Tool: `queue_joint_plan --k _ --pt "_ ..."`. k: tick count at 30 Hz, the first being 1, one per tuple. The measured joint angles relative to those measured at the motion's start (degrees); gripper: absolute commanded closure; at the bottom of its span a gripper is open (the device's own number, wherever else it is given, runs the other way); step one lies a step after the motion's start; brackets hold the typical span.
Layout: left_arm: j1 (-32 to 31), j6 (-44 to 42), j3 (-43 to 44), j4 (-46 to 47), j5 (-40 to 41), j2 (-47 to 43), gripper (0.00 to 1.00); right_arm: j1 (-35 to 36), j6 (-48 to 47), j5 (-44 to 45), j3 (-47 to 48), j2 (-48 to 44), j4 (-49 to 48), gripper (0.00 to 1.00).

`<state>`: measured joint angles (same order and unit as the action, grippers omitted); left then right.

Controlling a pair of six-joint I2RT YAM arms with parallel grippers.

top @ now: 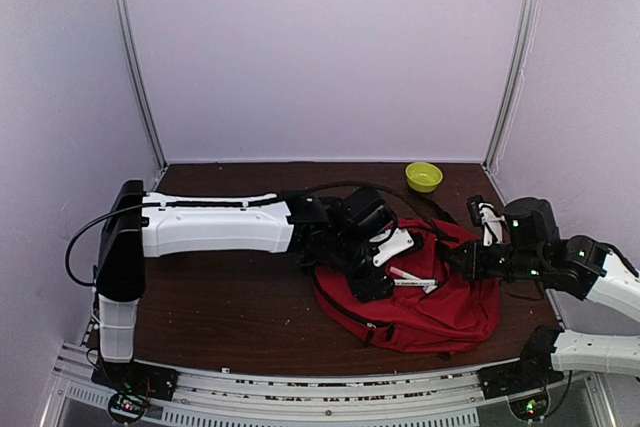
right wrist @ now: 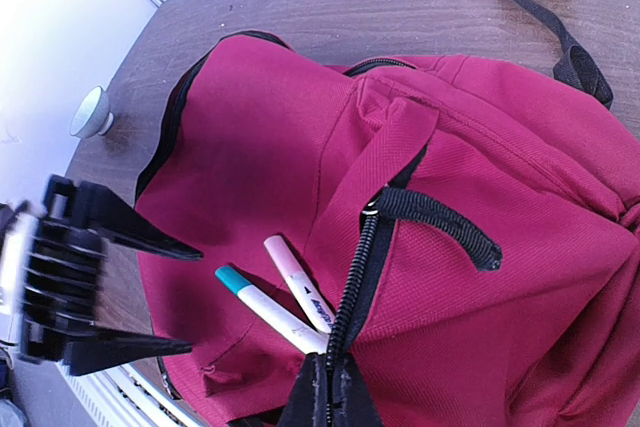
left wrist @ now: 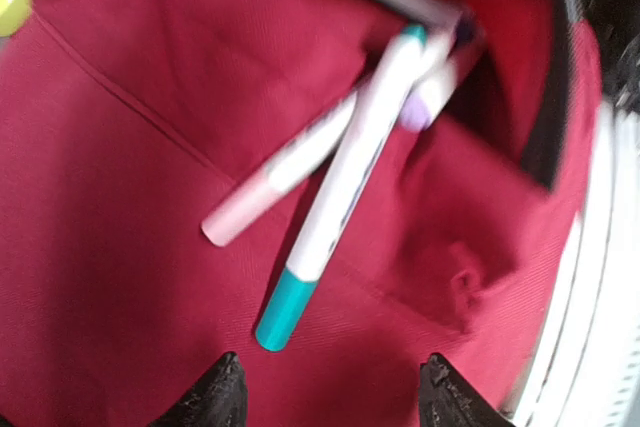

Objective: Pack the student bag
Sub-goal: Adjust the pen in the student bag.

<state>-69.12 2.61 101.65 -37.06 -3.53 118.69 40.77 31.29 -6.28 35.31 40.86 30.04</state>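
Surface: dark brown wooden table (top: 230,287) enclosed by pale lilac walls; open wood shows across its left half and along the far strip.
Bag: large red fabric backpack (top: 440,312) lies at the right front, its near side close to the table's front edge, its mouth on the side facing the left arm.
Mouth edge: black zipper (right wrist: 355,267) runs down the rim of the opening to the right gripper.
Markers: teal-capped white marker (left wrist: 340,187) lies across a pink-capped white marker (left wrist: 275,177), both resting on red fabric with their far ends inside the mouth.
Left gripper (left wrist: 330,387): poised over the markers, fingers spread wide, gripping nothing.
Right gripper (right wrist: 325,397): fingers pinched together on the backpack's zippered rim.
Far edge: small yellow-green bowl (top: 423,176) stands near the back wall, apart from the backpack.
Room: widest gap is left of the backpack; the right side is crowded by the right arm.
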Motion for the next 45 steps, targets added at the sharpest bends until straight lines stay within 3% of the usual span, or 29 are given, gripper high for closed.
queue_joint_plan --k 15,26,30,36,45 --pt "2.2 -13.7 0.0 7.6 0.2 5.7 0.45 0.0 0.0 0.0 0.0 0.0 0.2 1.00" --pt "3.8 -18.4 5.4 8.0 -6.1 9.9 0.51 0.0 0.0 -0.1 0.0 1.7 -0.3 1.00" --pt "3.9 -19.5 6.7 7.8 -7.9 10.8 0.61 0.0 0.0 -0.2 0.0 1.7 -0.5 1.00" --pt "4.0 -20.0 6.8 7.8 -10.2 10.9 0.85 0.0 0.0 -0.2 0.0 1.9 -0.7 1.00" --pt "4.3 -18.6 5.5 7.7 -13.3 9.8 0.97 0.0 0.0 -0.8 0.0 2.5 -1.1 1.00"
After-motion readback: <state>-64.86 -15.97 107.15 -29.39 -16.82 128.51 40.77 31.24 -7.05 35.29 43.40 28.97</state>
